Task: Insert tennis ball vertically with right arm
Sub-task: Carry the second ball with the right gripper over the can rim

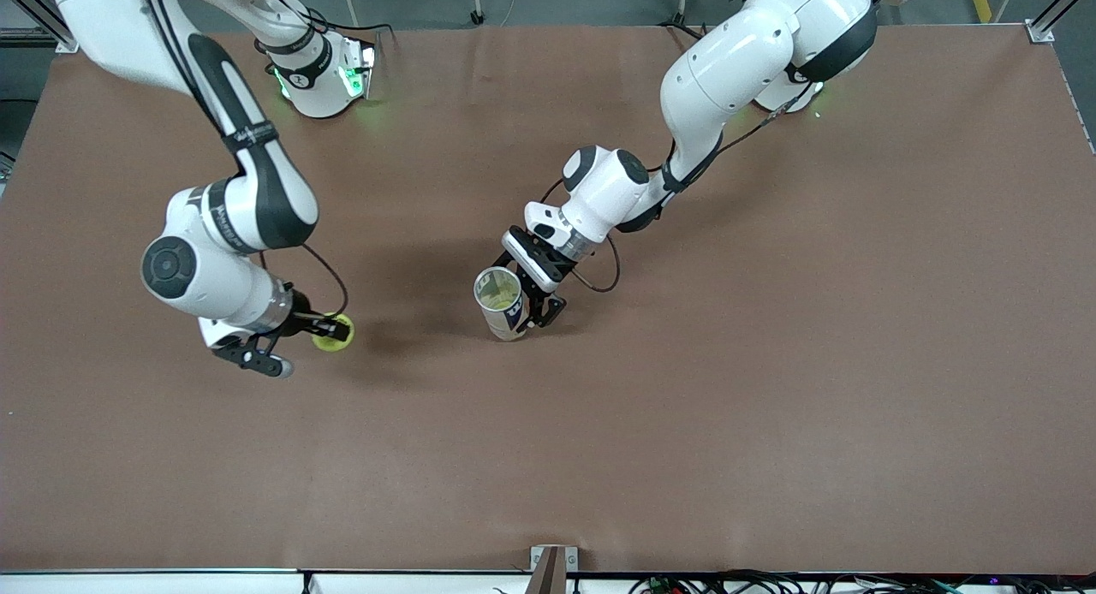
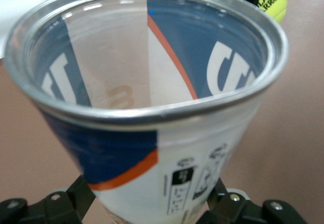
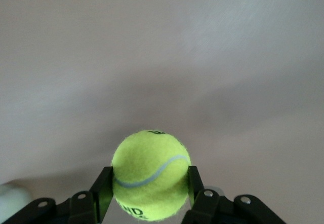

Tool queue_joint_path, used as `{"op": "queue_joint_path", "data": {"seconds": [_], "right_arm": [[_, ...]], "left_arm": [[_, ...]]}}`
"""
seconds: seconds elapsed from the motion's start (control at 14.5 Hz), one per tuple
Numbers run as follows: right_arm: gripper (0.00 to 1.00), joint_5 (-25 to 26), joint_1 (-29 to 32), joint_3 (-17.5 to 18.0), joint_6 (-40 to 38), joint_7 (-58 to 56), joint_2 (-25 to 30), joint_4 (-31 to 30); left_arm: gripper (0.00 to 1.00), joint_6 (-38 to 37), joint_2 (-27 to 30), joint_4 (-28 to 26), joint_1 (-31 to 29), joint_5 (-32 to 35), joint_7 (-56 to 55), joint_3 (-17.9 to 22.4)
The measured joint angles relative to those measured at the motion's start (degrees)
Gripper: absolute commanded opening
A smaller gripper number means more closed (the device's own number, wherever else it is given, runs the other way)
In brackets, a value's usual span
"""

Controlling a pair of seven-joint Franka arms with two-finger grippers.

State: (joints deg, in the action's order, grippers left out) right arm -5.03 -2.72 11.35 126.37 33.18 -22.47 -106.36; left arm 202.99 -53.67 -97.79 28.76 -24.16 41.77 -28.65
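Brown, matte and evenly flat, the counter (image 1: 771,389) fills the front view, with wide bare room toward the camera and toward the left arm's end; the right pincer (image 1: 330,329) is clenched on a fuzzy yellow-green tennis ball (image 1: 336,334) low over the counter toward the right arm's end; the left pincer (image 1: 529,301) grasps a cylindrical can (image 1: 500,305) near the middle, its open mouth tilted toward the camera, well apart from the ball, with bare surface between them.

Left wrist view: the can (image 2: 152,133) has a rounded silver metal rim and a glossy clear wall wrapped in a blue, white and orange label; inside it only bare wall shows, though the bottom is hidden; black fingers (image 2: 76,196) press its lower sides; the ball (image 2: 273,3) shows small past the rim.

Right wrist view: the ball (image 3: 151,173), felted with a pale curved seam and dark lettering, sits pinched between two black fingers (image 3: 104,188); plain blurred counter (image 3: 202,57) lies around it.
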Motion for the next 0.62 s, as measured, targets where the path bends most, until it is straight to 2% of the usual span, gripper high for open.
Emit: {"op": "queue_joint_path", "data": {"seconds": [0.41,0.62], "right_arm": [[0.0,-0.48,-0.32,10.11,-8.02,24.58,0.2,9.71],[0.0,-4.63,-1.26,11.92,-9.51,31.95,0.21,14.38]], "left_arm": [[0.92,0.0,0.03,-0.01,-0.36,0.18,0.0,-0.02],[0.92,0.0,0.04,-0.01,-0.38,0.18,0.0,-0.05]]}}
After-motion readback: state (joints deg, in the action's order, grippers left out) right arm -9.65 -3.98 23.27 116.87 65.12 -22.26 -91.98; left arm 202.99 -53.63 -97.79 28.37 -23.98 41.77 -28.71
